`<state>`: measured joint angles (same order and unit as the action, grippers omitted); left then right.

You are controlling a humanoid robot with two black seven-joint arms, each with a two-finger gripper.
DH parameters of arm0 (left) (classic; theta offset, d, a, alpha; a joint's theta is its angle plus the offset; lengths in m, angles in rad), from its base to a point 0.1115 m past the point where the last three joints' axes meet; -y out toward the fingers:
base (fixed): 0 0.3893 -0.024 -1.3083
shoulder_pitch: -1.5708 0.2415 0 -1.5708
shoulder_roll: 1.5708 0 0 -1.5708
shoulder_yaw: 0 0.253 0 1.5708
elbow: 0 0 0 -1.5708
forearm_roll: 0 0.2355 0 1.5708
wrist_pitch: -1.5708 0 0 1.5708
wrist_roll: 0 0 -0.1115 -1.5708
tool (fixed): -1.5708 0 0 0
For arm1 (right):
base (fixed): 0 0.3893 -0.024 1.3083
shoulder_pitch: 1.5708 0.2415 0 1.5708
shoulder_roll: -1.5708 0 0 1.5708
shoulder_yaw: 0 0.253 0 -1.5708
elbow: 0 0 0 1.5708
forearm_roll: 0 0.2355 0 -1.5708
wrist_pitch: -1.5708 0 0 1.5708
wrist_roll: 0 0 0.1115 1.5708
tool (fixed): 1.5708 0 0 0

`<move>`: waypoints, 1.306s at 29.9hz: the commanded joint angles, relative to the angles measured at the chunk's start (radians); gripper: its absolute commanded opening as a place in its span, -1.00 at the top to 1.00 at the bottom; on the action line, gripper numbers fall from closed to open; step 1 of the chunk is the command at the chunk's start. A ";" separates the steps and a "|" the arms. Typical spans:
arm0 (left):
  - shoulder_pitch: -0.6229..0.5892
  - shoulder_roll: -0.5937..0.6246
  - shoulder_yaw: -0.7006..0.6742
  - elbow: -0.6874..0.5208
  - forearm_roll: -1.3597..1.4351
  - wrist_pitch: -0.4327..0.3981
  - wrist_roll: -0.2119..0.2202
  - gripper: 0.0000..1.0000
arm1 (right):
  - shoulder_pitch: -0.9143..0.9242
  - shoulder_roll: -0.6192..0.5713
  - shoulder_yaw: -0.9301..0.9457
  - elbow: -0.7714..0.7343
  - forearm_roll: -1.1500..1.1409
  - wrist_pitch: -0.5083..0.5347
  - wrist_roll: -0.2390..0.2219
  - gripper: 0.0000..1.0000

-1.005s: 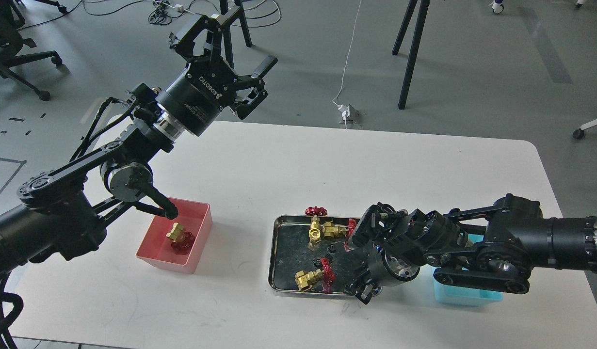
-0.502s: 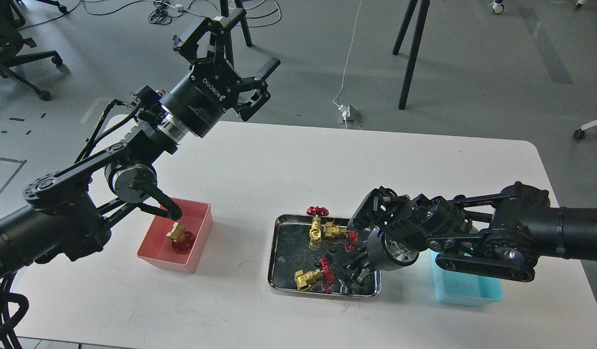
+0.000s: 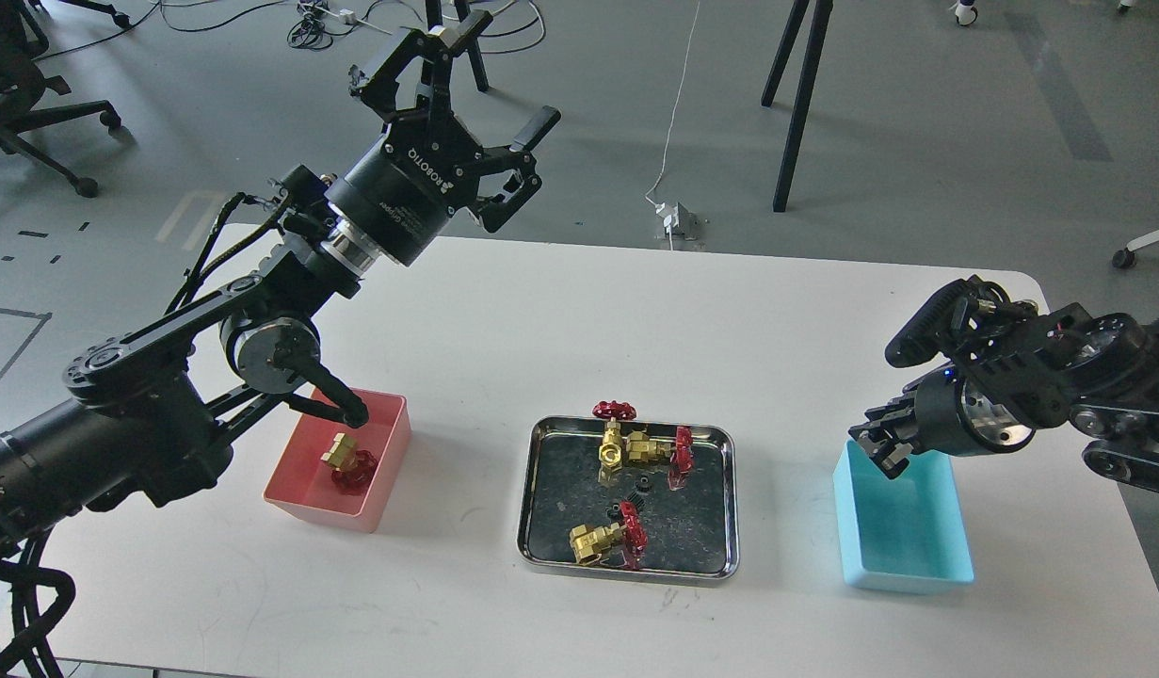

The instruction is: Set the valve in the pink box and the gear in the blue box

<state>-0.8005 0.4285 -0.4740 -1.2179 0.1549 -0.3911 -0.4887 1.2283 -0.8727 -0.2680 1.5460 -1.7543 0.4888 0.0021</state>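
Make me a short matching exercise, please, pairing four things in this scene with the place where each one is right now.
Things:
1. left gripper
2. right gripper
3. valve with its handle lying flat
4. small black gears

Places:
A. in the steel tray
B. at the far end of the blue box
C. in the pink box
D. raised past the far left edge of the table

Pairs: 1-D, 2-B, 3-C, 4-A
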 commanded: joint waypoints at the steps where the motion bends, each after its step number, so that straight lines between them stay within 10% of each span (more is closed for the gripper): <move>1: -0.002 0.001 0.000 0.000 0.000 0.000 0.000 -0.83 | -0.015 -0.037 -0.017 0.011 -0.043 0.000 -0.001 0.82; 6: 0.000 0.000 0.000 0.000 0.000 0.000 0.000 -0.83 | -0.021 -0.038 -0.014 0.011 -0.048 0.000 -0.002 0.62; 11: 0.000 -0.007 0.000 0.001 0.000 0.001 0.000 -0.83 | -0.024 -0.040 0.001 0.013 -0.008 0.000 -0.001 -1.00; 23: -0.023 0.036 0.003 0.001 0.000 0.000 0.000 -0.83 | -0.049 -0.117 0.336 -0.047 0.204 0.000 0.006 -0.99; 31: -0.089 0.076 0.002 0.138 -0.006 -0.031 0.000 -0.83 | -0.182 -0.154 0.540 -0.245 1.034 0.000 0.013 -0.99; 34: -0.115 0.064 -0.002 0.237 -0.014 -0.086 0.000 -0.83 | -0.184 -0.091 0.561 -0.283 1.422 -0.178 0.022 -0.99; 39: -0.152 0.003 -0.027 0.350 -0.112 -0.098 0.000 -0.83 | -0.185 0.043 0.684 -0.423 1.907 -0.178 0.137 -0.99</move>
<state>-0.9372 0.4579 -0.4792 -0.9208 0.1097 -0.4849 -0.4887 1.0454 -0.8984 0.3552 1.1990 -0.2122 0.2857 0.0653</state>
